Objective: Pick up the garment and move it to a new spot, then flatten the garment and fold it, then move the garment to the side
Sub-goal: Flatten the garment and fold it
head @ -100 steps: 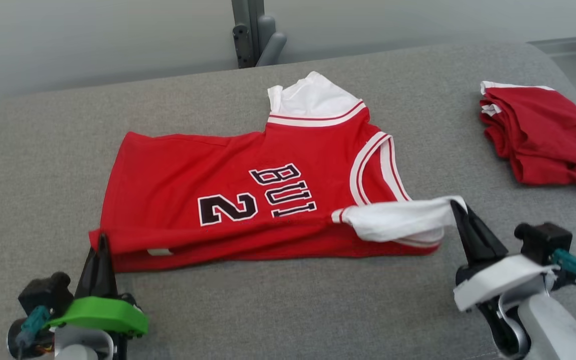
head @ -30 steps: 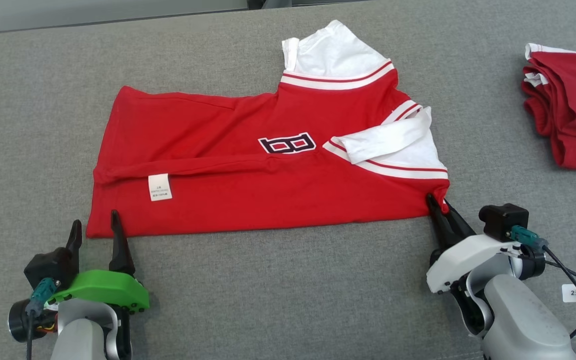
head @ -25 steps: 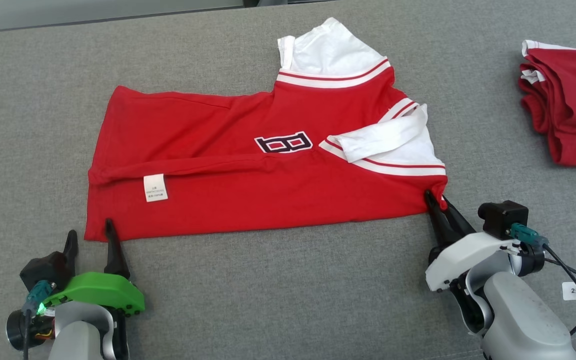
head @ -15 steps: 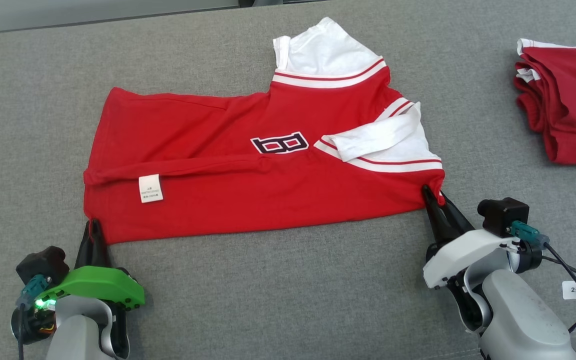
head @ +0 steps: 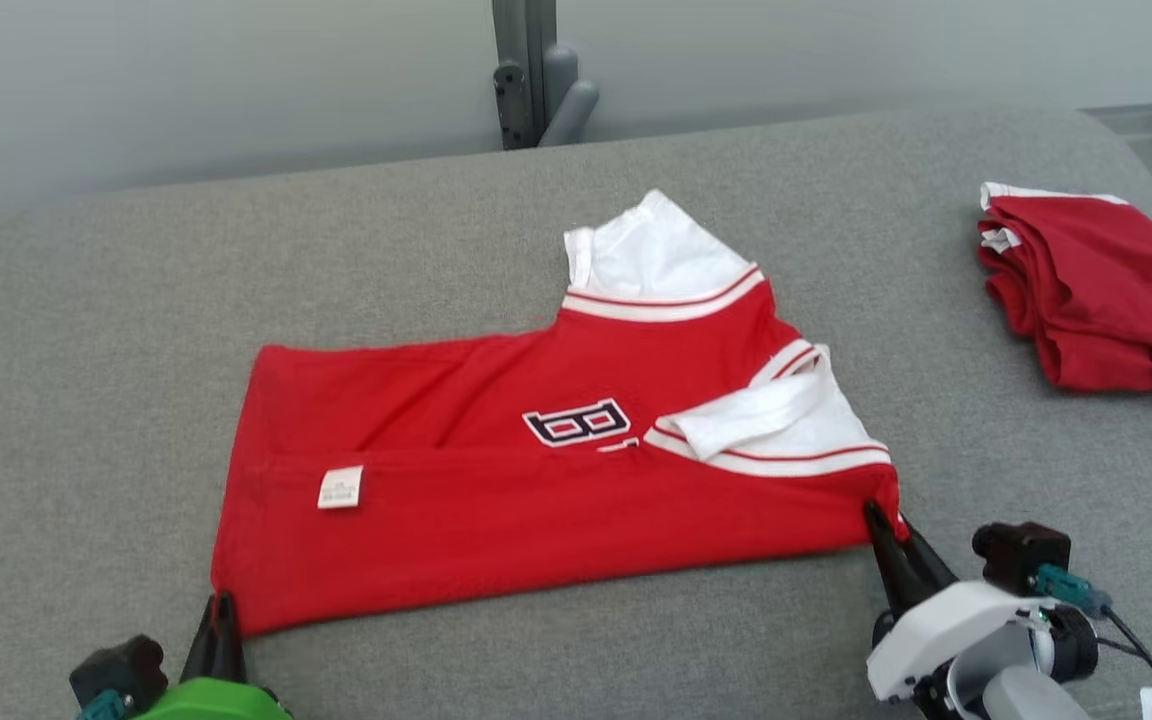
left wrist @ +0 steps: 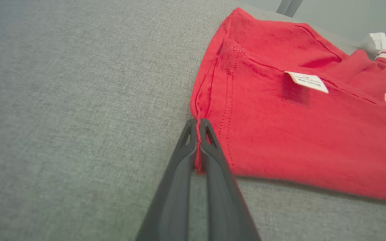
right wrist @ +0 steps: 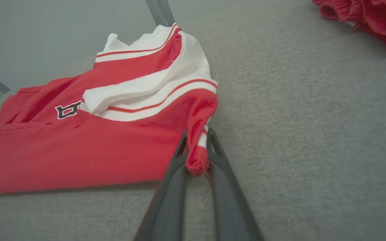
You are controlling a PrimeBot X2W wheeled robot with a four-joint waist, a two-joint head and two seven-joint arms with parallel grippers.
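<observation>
Across the middle of the grey fabric worktop (head: 116,330), the red-and-white garment (head: 496,520) lies folded lengthwise, hem toward 9 o'clock and white sleeves toward 1 and 3 o'clock, with a heap of red cloth (head: 1096,300) well apart at 2 o'clock. At 7 o'clock the left end effector (head: 221,608) is pinched tight on the garment's near hem corner; at 5 o'clock the right end effector (head: 876,515) is closed on a bunched red corner below the sleeve. A small white label (head: 340,487) sits on the flap near the hem.
</observation>
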